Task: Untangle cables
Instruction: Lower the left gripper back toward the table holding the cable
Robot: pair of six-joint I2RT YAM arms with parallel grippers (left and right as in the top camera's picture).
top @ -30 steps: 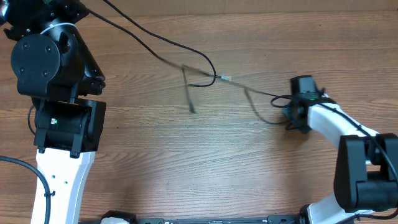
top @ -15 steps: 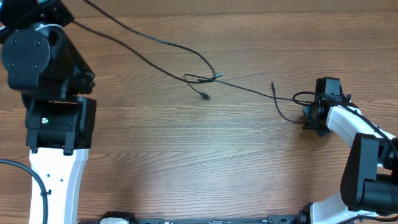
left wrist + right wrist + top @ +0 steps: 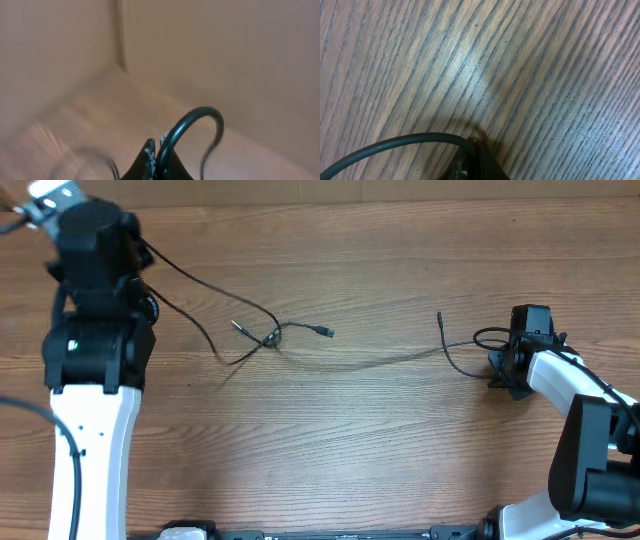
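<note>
Black cables [image 3: 272,337] cross in a small knot left of centre on the worktop [image 3: 350,450], with strands running out to both arms. At far left, the left gripper [image 3: 157,161] is clamped on one cord. The right gripper [image 3: 470,164] is clamped on another, low on the wood. My call: separate slowly, watch the knot, and back off if it cinches instead of slipping. The loose plug [image 3: 325,332] may snag.

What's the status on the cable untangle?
Both shut: left gripper and right gripper each pinch a strand. The cables knotted between the arms, loose plugs sticking out. Nothing blocking.
</note>
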